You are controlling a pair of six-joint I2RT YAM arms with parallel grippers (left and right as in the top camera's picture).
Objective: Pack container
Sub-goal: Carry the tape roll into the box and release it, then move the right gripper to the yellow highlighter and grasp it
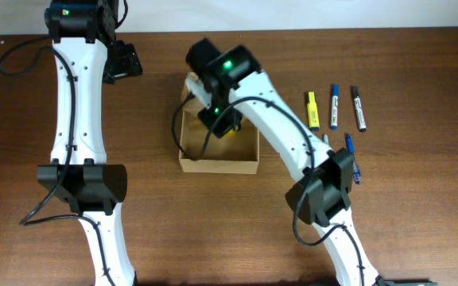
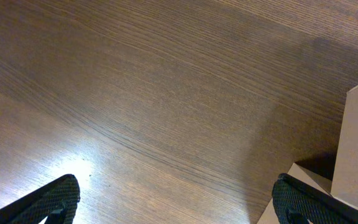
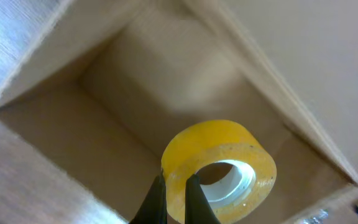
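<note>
- Plain tan box (image 1: 218, 151), lid open, sits mid-tabletop (image 1: 420, 199); no readable writing.
- Right gripper (image 3: 176, 186) pinches a yellow tape roll (image 3: 219, 162) over the box interior.
- Left gripper (image 2: 173, 202) spread wide, holding nothing, beside the box.

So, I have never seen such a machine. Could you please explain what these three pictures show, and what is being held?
Two white robot arms stand at a wooden table. One picture looks down from above; the other two come from cameras on each wrist. The right end effector pinches a yellow tape roll over the open cardboard box. The left end effector is open above bare wood beside the box. A yellow highlighter and several markers lie to one side of the box.
</note>
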